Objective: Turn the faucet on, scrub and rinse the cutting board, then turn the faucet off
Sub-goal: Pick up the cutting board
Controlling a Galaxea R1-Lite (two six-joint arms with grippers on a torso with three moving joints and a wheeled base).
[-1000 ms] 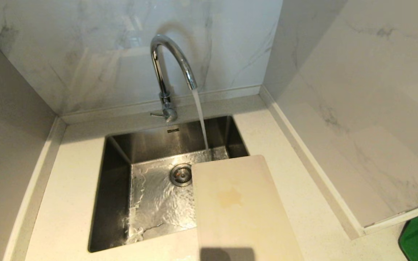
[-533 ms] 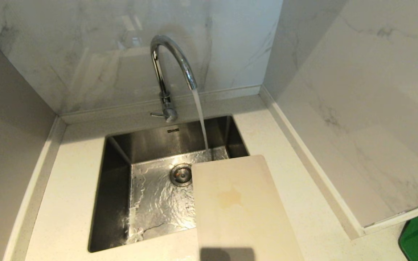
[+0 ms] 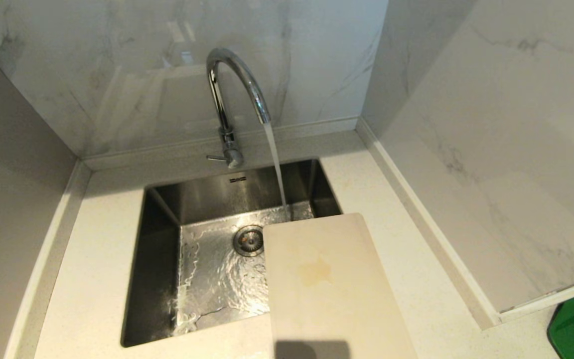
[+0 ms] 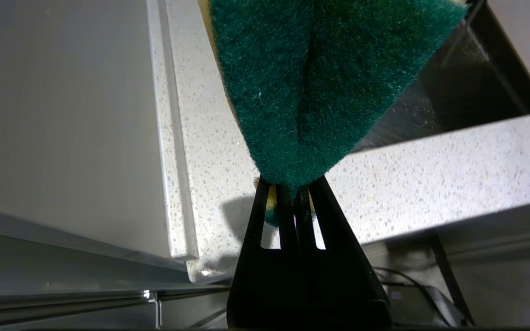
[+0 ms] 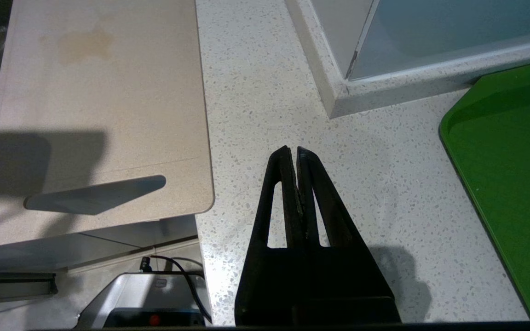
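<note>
Water runs from the faucet (image 3: pixel 234 89) into the sink (image 3: pixel 160 279), landing just past the far edge of the cutting board (image 3: pixel 327 284). The board lies flat across the right side of the sink, near end over the counter (image 3: pixel 92 249) edge, yellowish stain (image 3: pixel 315 271) facing up and dry-looking. Faucet step looks done; scrubbing is the step in hand, not begun.

Left gripper (image 4: pixel 292 191) is clenched on a green scrub sponge (image 4: pixel 320 82), yellow backing just visible, hanging over the counter left of the sink. Right gripper (image 5: pixel 291 154) is pinched closed on nothing, over the counter just right of the board, near a green tray (image 5: pixel 509 184).

To scrub well: bring the sponge across the sink to the board, green face flat on the stain, press and stroke along the board's length. The board only bridges the sink, so it could slide or tip; the free right gripper probably should pin its near end. Wetting the sponge or board under the stream first would help.

Head view shows faucet, lever (image 3: pixel 215 158), stream and drain (image 3: pixel 248 240), but neither arm. Only the left wrist view shows the sponge. Only the right wrist view shows the board's slot handle (image 5: pixel 95 195) and the overhanging near end.
</note>
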